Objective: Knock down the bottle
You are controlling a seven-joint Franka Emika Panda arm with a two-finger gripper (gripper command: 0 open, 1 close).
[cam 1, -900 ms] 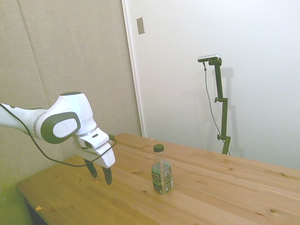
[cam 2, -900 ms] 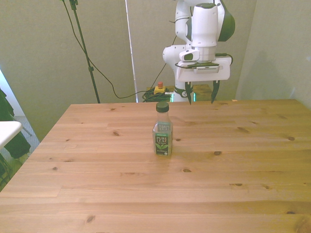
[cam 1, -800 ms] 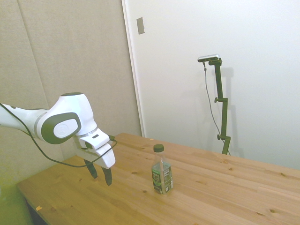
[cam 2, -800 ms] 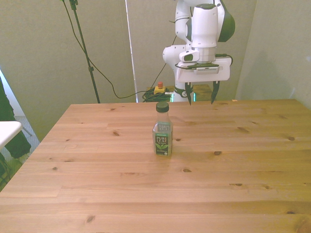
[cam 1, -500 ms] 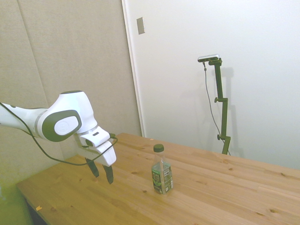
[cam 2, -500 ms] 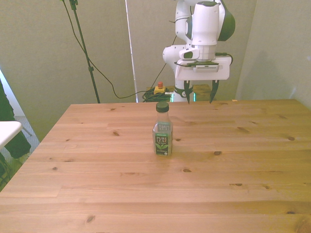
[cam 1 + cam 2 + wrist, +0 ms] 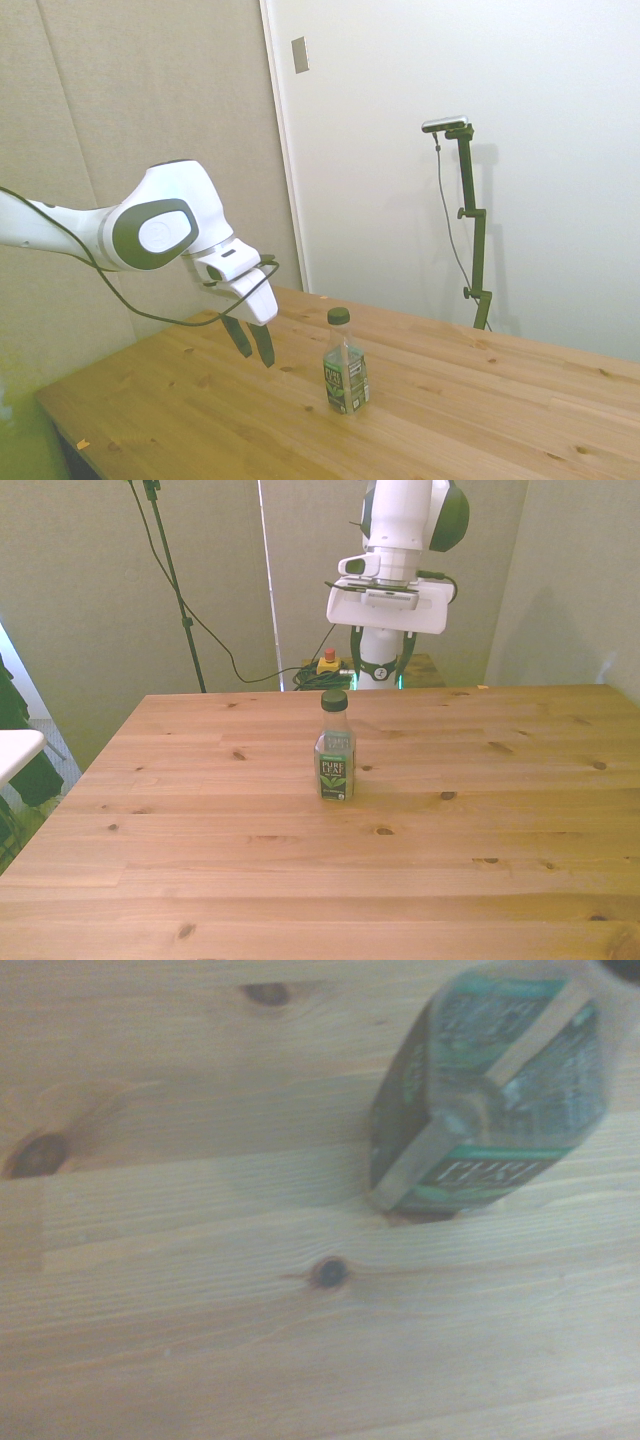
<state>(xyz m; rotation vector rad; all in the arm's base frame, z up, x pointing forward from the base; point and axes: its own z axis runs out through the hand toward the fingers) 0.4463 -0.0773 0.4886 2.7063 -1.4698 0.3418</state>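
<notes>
1. Gripper (image 7: pixel 257 348) hangs in the air with its two dark fingers apart and nothing between them, on the robot's side of the bottle (image 7: pixel 345 362) and clear of it; no contact yet.
2. In the front view the bottle stands upright on the wooden table (image 7: pixel 480 810), about mid-width and somewhat nearer the far edge, dark green cap up, label around its lower half.
3. To do this step well, I judge the fingers should meet the bottle high up, near the cap or shoulder, and sweep sideways through it. A push low on the label would more likely slide it than tip it.
4. The bottle looks light and clear, perhaps nearly empty, so a firm, quick nudge should suffice. Once down it may roll, and the boards around it leave room for that.
5. Around the bottle the table shows only knots and grain; the wrist view confirms bare wood beside its base.
6. Nothing stands between gripper and bottle.
</notes>
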